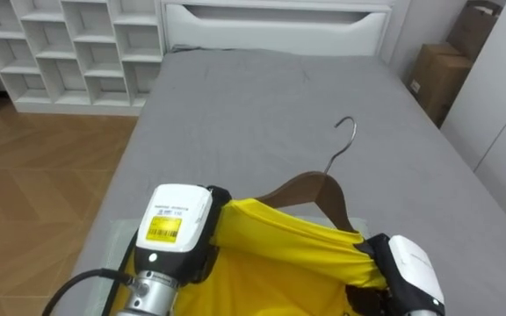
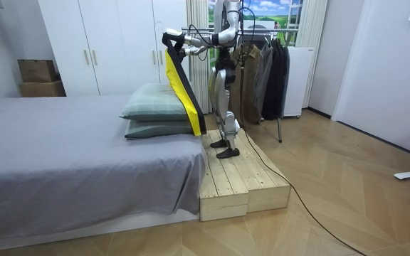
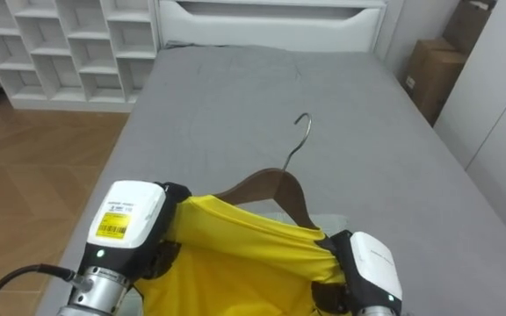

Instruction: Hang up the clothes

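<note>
A yellow garment (image 1: pixel 279 250) is draped over a brown wooden hanger (image 1: pixel 310 187) whose metal hook (image 1: pixel 348 132) points away from me over the bed. My left hand (image 1: pixel 178 228) grips the garment's left shoulder, fingers curled into the cloth. My right hand (image 1: pixel 409 272) grips the right shoulder the same way. In the room view I stand on a wooden platform (image 2: pixel 237 174) beside the bed. Both arms are held out at shoulder height, and the yellow garment (image 2: pixel 180 89) hangs down to the bed's corner.
The grey bed (image 1: pixel 262 96) stretches ahead to a white headboard (image 1: pixel 275 17). White cube shelves (image 1: pixel 68 44) stand at the far left, cardboard boxes (image 1: pixel 437 75) at the far right. Behind me is a clothes rack (image 2: pixel 262 71) with dark clothes, and in front of me on the bed are two pillows (image 2: pixel 155 110).
</note>
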You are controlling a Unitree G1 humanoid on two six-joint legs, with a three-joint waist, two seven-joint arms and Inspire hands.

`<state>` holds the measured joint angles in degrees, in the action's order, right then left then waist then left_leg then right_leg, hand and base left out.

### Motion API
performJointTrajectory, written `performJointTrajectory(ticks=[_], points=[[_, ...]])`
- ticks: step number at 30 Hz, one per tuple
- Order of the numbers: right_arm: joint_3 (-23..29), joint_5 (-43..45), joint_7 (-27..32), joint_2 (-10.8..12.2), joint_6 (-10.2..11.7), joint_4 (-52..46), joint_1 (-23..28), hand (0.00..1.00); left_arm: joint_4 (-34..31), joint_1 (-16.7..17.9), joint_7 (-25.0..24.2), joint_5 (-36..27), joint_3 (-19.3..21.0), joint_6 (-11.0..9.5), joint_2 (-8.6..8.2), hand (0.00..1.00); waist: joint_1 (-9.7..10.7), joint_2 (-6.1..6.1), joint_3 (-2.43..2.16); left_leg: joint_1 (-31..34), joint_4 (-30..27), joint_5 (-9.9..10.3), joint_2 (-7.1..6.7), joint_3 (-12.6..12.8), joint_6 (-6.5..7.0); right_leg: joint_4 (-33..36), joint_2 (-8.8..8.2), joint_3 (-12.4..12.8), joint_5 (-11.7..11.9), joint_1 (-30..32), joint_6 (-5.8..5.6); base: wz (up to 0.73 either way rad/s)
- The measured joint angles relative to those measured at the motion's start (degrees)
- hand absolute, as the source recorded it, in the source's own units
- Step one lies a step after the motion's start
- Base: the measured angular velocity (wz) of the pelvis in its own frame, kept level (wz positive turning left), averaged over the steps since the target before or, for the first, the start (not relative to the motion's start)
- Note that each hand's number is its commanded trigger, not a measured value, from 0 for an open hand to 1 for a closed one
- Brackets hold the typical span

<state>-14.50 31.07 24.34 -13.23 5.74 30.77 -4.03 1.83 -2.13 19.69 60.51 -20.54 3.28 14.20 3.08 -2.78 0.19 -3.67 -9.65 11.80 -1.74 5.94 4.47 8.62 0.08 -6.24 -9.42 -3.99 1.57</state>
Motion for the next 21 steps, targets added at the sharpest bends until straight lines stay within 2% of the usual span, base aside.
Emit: performJointTrajectory(ticks=[17,18,19,20,21], points=[[0.22,0.54,0.15,0.52,-0.37,-0.41,0.30,1.00,0.00,0.02,-0.03,-0.26,0.08,0.01,0.07,0.99,0.34,0.33,0.08,0.07,0.12,0.00,0.00,0.09,0.00,0.01,0.04,0.11,0.00,0.02,0.00,0.00],[0.26,0.60,0.19,0.63,-0.38,-0.42,0.30,1.00,0.00,0.02,-0.03,-0.26,0.08,0.01,0.09,0.93,0.40,0.36,0.07,0.09,0.12,0.00,0.00,0.09,0.00,0.01,0.04,0.11,0.00,0.02,0.00,0.00],[0.29,0.64,0.21,0.63,-0.37,-0.42,0.30,1.00,0.00,0.02,-0.03,-0.26,0.08,0.01,0.10,0.62,0.46,0.37,0.06,0.13,0.12,0.00,0.00,0.09,0.00,0.01,0.04,0.10,0.00,0.02,0.00,0.00],[0.43,0.71,0.15,0.63,-0.36,-0.42,0.31,1.00,0.00,0.03,-0.03,-0.26,0.08,0.00,0.09,0.14,0.53,0.38,0.05,0.15,0.15,0.00,0.00,0.08,0.00,0.01,0.05,0.11,0.00,0.01,0.00,0.00],[0.47,0.75,0.01,0.63,-0.35,-0.47,0.35,1.00,0.00,0.09,-0.03,-0.26,0.08,0.00,0.09,0.00,0.64,0.40,0.04,0.16,0.16,0.00,0.01,0.08,0.00,0.02,0.05,0.11,0.00,0.01,0.00,0.00]])
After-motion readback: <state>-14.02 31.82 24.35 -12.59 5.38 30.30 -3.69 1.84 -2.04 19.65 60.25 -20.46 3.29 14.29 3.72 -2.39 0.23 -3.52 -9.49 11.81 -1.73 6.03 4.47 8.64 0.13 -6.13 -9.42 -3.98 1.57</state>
